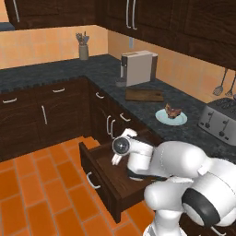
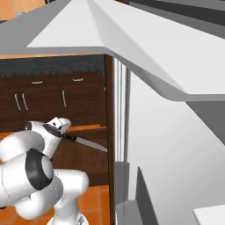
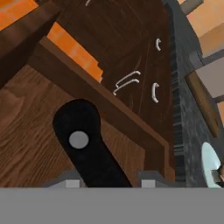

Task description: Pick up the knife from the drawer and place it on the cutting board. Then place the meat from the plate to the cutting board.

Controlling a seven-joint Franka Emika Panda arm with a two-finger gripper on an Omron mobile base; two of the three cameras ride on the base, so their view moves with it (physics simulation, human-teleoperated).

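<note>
The knife (image 3: 87, 148) is being gripped by its black handle between the two fingertips of the gripper (image 3: 105, 181), as the hand view shows it, and the silver blade (image 2: 90, 143) is being carried out sideways from the hand in the right base view. The hand is being held just above the pulled-out drawer (image 1: 103, 177), whose wooden floor is being seen close behind the handle.

A slip is to be feared first: only the handle's end is being pinched, so the long blade could be swung or twisted in the grip, judging by how far it is projecting. Next, the blade or hand could be caught on the drawer's rear wall or on the edge of the dark counter (image 1: 152, 117) as the knife is being lifted out, since both are standing close above.

Further off, the cutting board (image 1: 144, 95) is lying on the counter beside the coffee machine (image 1: 138, 67), with the plate (image 1: 161, 118) and the meat (image 1: 173, 110) on it lying near. A wide swing could be knocking the meat or the machine.
</note>
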